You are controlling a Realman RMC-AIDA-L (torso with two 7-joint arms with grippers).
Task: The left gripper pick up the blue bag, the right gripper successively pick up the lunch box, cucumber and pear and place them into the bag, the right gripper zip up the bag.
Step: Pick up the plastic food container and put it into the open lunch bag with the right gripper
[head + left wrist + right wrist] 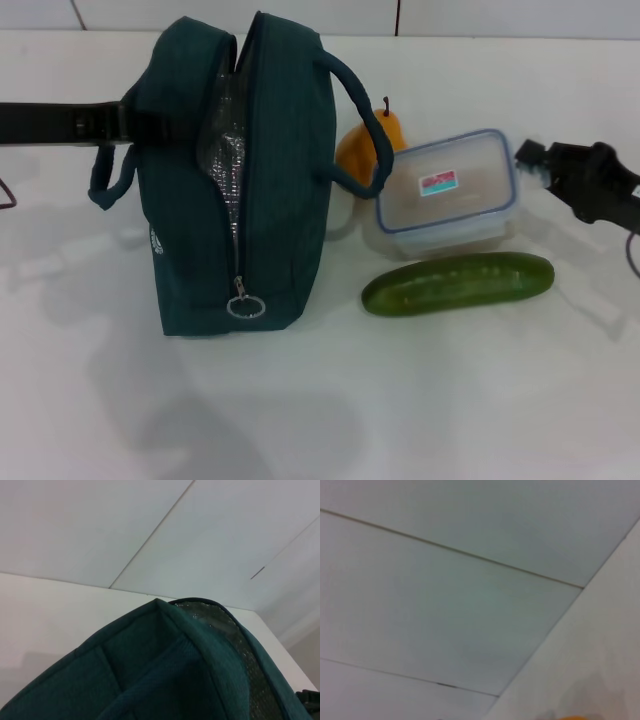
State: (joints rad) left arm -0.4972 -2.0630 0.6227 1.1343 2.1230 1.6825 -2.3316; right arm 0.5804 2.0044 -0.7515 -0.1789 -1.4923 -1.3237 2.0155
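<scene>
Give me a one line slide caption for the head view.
Left gripper at the open blue bag; pear, lunch box and cucumber wait beside it.

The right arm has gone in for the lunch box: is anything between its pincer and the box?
Nothing visible. The right pincer grips the lunch box at its right edge. The cucumber lies in front of the box, and the pear sits behind-left.

A bare, lab-like test room: a plain white tabletop (300,420) sits against a wall of large white panels (100,525) with thin dark seams, without any furnishings or decoration.
</scene>
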